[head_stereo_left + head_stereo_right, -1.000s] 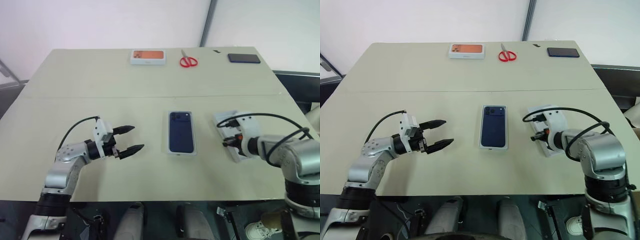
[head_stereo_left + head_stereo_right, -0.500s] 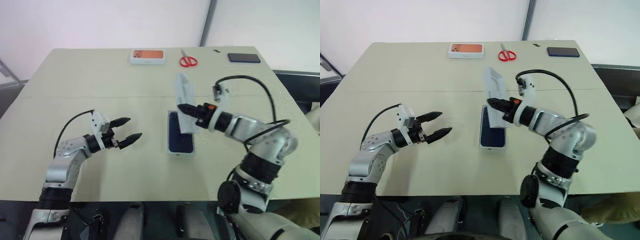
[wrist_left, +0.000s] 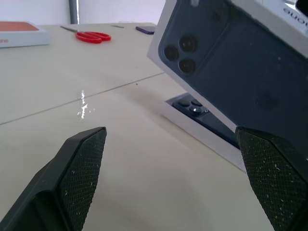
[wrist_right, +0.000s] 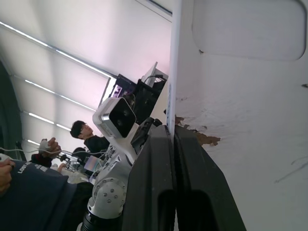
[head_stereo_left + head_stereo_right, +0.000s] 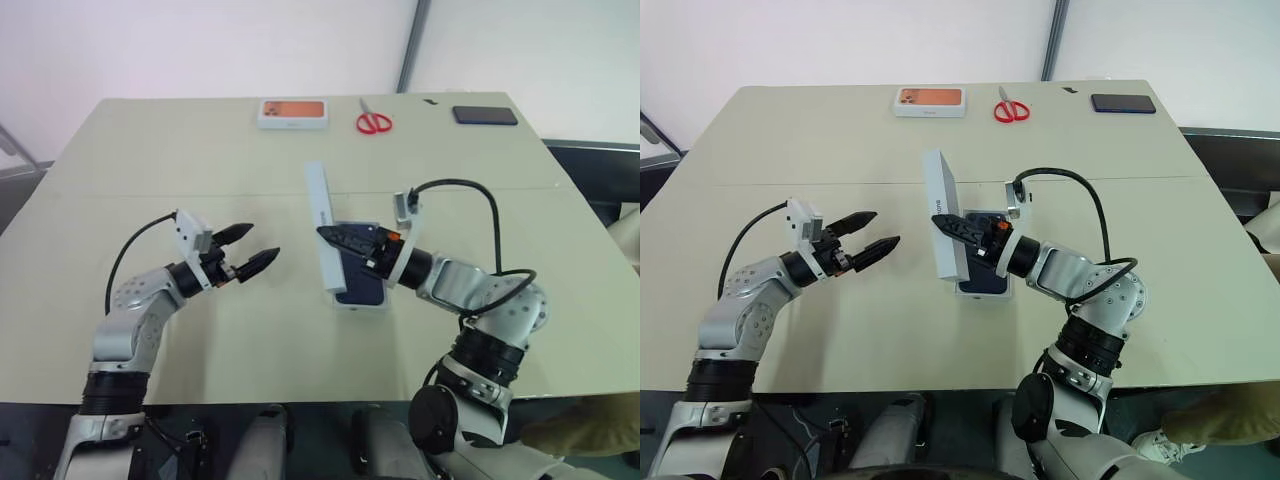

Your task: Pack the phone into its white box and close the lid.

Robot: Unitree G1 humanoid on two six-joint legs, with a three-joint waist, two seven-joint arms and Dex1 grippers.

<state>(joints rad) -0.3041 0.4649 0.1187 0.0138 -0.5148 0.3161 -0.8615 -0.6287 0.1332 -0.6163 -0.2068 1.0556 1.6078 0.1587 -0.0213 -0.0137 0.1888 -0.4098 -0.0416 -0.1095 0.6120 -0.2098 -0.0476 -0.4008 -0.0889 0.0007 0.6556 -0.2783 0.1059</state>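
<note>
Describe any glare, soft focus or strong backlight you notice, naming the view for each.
Left wrist view: a bright glare patch on the table; the left gripper fingertips look soft. Right wrist view: bright background streaks behind the lid.

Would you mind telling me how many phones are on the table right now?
2. The dark navy-blue phone lies in the white box at the table's middle; a black phone lies at the far right corner. None looks hidden.
</note>
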